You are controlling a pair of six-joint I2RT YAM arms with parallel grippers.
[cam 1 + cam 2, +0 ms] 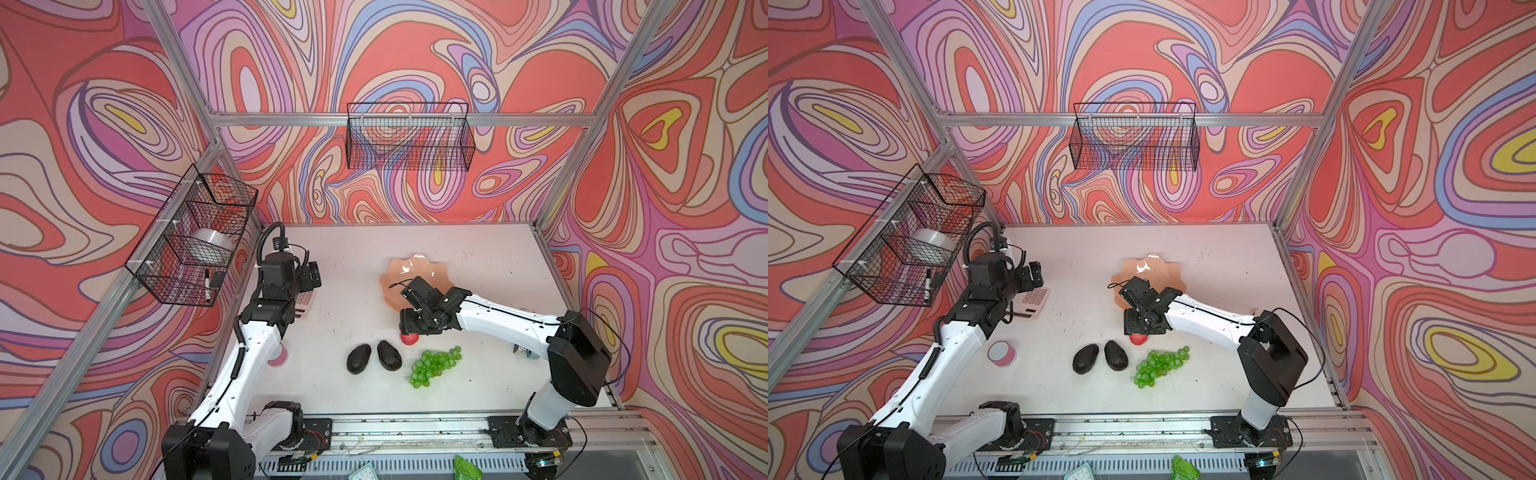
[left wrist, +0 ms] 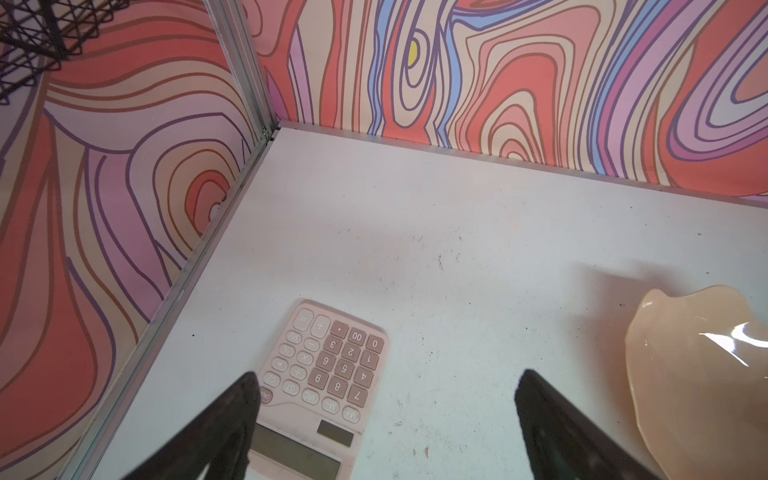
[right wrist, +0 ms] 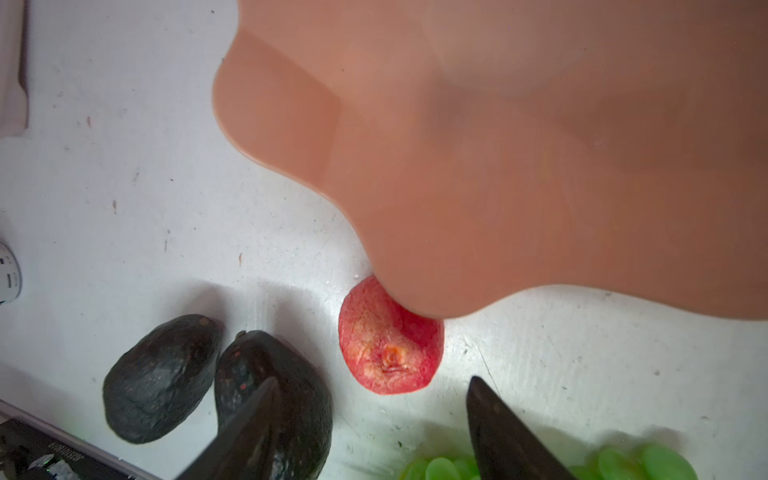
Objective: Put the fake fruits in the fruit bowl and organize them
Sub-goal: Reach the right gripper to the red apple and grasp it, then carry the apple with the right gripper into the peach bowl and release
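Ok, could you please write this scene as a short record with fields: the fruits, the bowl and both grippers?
fruit bowl: on the table, no fruit in the part that shows
apple: on the table, at the bowl's rim
avocados: side by side on the table
grapes: on the table, right of the avocados in both top views
right gripper: open, over the apple, holding nothing
left gripper: open, empty, by the calculator

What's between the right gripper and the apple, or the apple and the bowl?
Nothing visible. In the right wrist view the right gripper is open with the apple straight ahead; the rim of the bowl overlaps the apple's far side. An avocado and the grapes flank the gripper, off the path.
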